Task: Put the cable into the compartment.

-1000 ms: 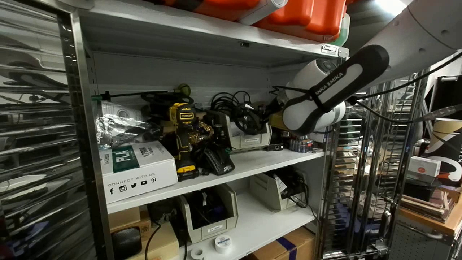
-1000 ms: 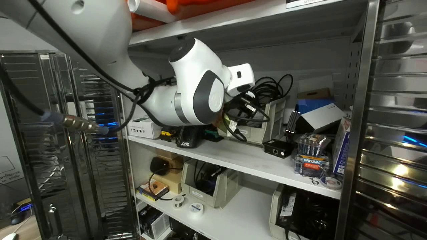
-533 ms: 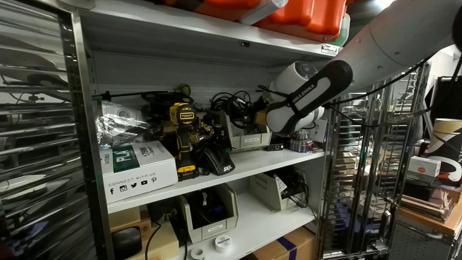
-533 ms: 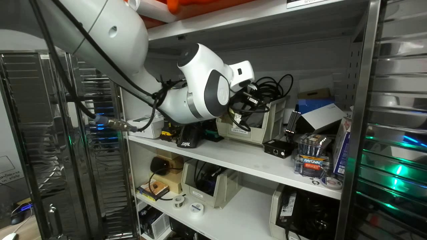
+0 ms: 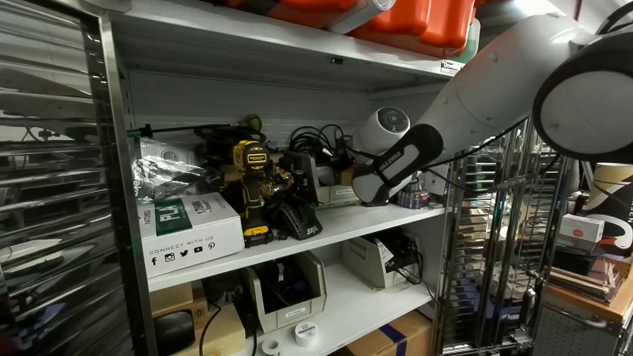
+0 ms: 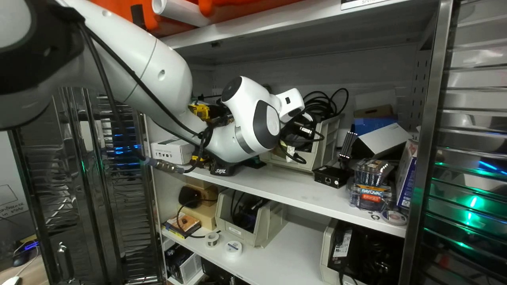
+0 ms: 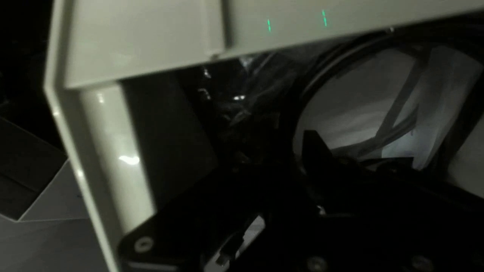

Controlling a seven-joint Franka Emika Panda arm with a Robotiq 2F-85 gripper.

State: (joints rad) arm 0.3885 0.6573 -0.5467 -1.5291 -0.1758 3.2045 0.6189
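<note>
Black cable (image 6: 299,159) dangling by the bin's (image 6: 323,152) front, inside the wide compartment (image 6: 368,67)! The gripper (image 7: 274,162) is deep in shadow; it stands slightly open, but can't tell whether it holds anything. That loose loop could catch the bin's edge and drag it. Arm (image 6: 170,79) sits lower than half a second ago.

White box (image 5: 193,237): nearer this corner of the shelf (image 5: 366,220), an exterior view faces inward.
Batteries (image 6: 370,194): nearer the opposite corner, an exterior view likewise.
Compartment (image 5: 247,99): both share it.
Bin (image 7: 143,45): wrist view looks inside, very close.
</note>
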